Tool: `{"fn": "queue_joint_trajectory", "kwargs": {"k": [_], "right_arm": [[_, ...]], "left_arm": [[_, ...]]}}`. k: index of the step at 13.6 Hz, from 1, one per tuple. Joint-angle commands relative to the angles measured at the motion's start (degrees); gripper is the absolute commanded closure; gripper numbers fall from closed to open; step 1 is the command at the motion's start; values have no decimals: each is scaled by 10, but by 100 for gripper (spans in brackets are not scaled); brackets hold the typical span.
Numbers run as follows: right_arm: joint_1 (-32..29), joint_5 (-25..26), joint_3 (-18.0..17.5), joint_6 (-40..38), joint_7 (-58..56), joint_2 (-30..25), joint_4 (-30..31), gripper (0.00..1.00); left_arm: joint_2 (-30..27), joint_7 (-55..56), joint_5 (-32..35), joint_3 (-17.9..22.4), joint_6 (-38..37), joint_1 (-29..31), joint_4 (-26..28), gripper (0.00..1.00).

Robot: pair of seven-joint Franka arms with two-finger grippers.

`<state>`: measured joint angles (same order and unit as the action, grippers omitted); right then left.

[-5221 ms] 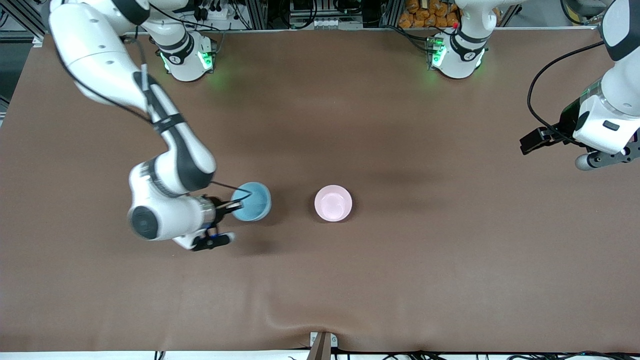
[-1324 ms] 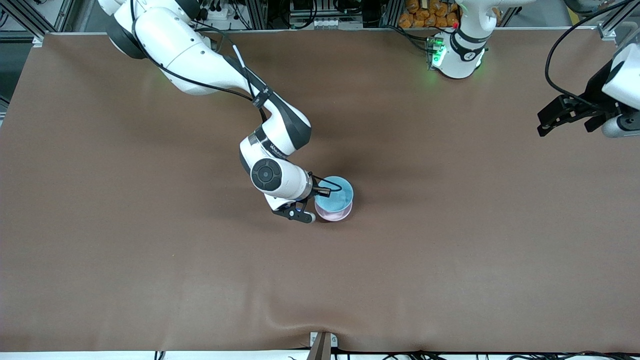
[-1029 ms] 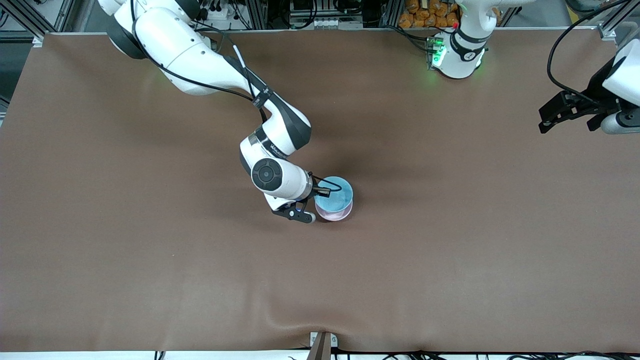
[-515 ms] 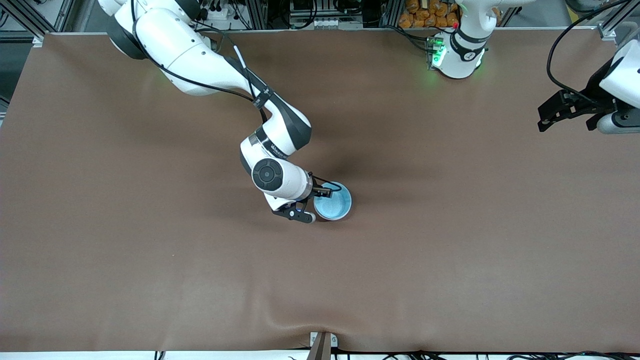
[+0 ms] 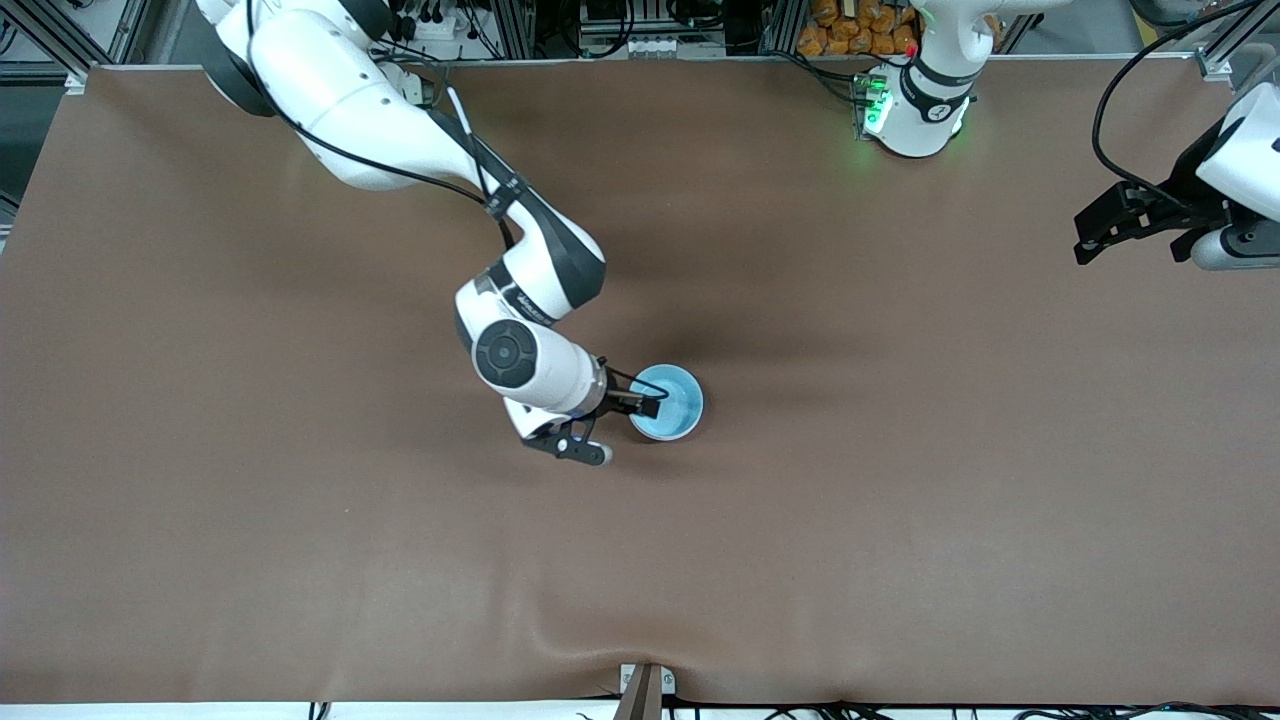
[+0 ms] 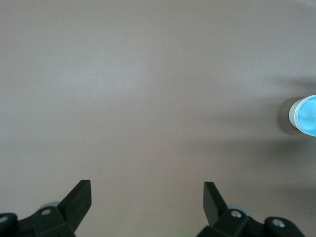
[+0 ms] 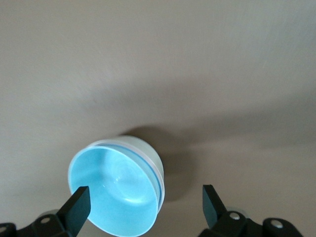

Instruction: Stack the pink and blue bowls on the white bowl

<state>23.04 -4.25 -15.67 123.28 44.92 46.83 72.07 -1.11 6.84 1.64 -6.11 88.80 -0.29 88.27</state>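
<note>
The light blue bowl (image 5: 668, 402) sits nested on top of a stack at the table's middle; it also shows in the right wrist view (image 7: 116, 192) and small in the left wrist view (image 6: 307, 115). A pale outer wall (image 7: 150, 157) shows under its rim; I cannot tell the pink bowl from the white bowl there. My right gripper (image 5: 648, 401) (image 7: 144, 202) is open at the rim on the side toward the right arm's end, one finger over the bowl's inside, one outside, gripping nothing. My left gripper (image 5: 1086, 236) (image 6: 147, 197) waits open over bare table at the left arm's end.
Brown cloth (image 5: 900, 520) covers the whole table, with a small wrinkle at its front edge (image 5: 560, 640). The arm bases (image 5: 915, 110) stand along the edge farthest from the front camera. A metal bracket (image 5: 645, 690) sticks up at the front edge.
My right gripper has opened and let go of the blue bowl, which settled down into the stack and hid the pink rim. The right hand drew back slightly. The left arm barely moved.
</note>
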Motion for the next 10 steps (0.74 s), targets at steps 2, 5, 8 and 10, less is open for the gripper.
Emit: {"fn": "queue_joint_trajectory", "kwargs": {"k": [2, 5, 8, 10], "right_arm": [[-53, 40, -3, -130, -102, -115, 24, 0], [-126, 40, -3, -217, -228, -194, 40, 0], [-206, 39, 6, -269, -352, -284, 95, 0], [-205, 39, 75, -280, -411, -346, 129, 0]], "left_arm": [[-4, -9, -8, 4, -16, -1, -3, 0], [-4, -9, -8, 4, -16, 0, -4, 0], [-4, -9, -8, 4, -16, 0, -4, 0], [-4, -9, -8, 4, -16, 0, -4, 0]]}}
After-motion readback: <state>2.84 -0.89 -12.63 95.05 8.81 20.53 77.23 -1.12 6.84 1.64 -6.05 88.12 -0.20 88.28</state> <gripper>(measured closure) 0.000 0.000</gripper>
